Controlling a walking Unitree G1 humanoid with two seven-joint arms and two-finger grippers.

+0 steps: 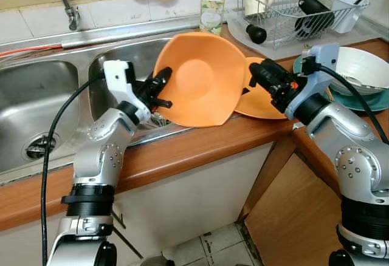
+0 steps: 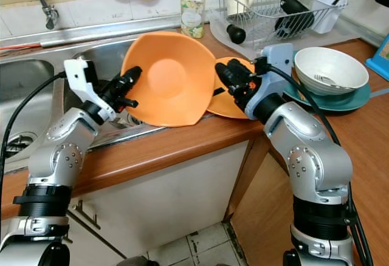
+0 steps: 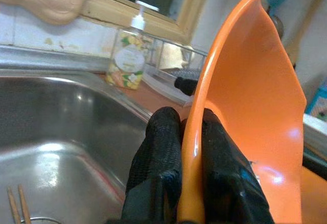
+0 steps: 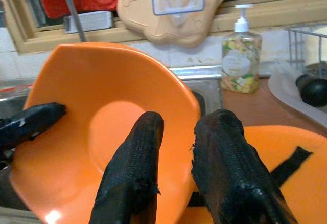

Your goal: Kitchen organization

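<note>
Over the right-hand basin of a stainless steel double sink (image 1: 36, 105), a large orange plastic bowl with a squarish, softly cornered rim (image 1: 197, 81) is held tilted on edge, its hollow facing the robot. Its surface is smooth and glossy, with a shallow round well in the middle. The bowl's lower corner hangs above the sink's front lip, beside the wooden desk (image 1: 200, 147). The left end effector (image 1: 159, 90) is clamped on the bowl's left rim, one black finger inside and one behind, as the left wrist view shows clearly. The right end effector (image 1: 260, 75) hovers just at the bowl's right edge, its two fingers parted with a narrow gap and holding nothing. Beneath it lies a flat orange plate (image 1: 261, 105) on the desk, partly behind the bowl. To the right sits a white ceramic bowl with cutlery inside (image 1: 361, 65) on a teal plate (image 1: 374, 101). Behind stand a clear soap pump bottle (image 1: 211, 8) and a wire dish rack (image 1: 292, 11) holding dark and white items.
</note>
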